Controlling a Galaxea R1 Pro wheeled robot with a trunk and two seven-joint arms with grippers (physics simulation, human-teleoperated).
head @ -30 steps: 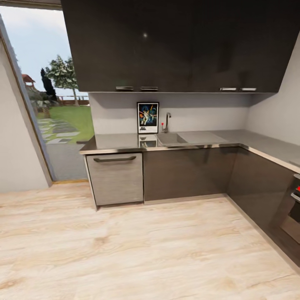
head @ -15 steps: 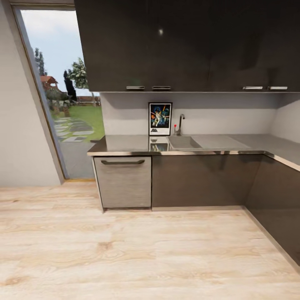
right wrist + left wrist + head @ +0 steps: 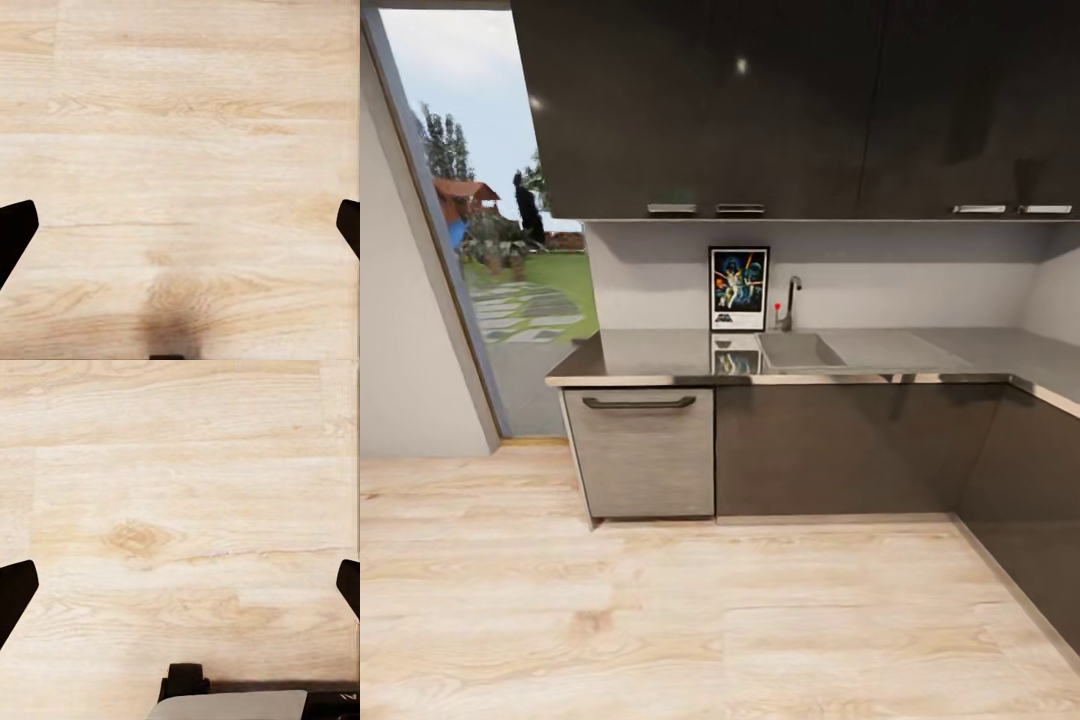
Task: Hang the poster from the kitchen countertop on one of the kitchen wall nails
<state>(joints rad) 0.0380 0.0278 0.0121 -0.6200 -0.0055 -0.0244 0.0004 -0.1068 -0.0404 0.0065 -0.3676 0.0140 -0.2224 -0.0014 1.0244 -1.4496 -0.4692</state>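
From across a stretch of pale wood-plank floor, I face the long glossy grey kitchen countertop, where the rectangular black-framed Star Wars poster stands upright on the slab, leaning against the grey back wall, its fainter mirror image showing in the shiny surface just in front of it. Just beside the poster on its right are a chrome tap and the sunken rectangular sink basin. Dark glossy upper cabinets hang above the poster, dark base cabinets run beneath the counter, and a brushed grey dishwasher front with a dark bar handle sits below the slab's left end. At far left a tall glass opening looks out on lawn, trees and a paved path. Only bare floor lies between me and the counter. My left pincer and my right pincer both hang over the planks, dark fingertips spread wide at the edges of each wrist view, holding nothing.
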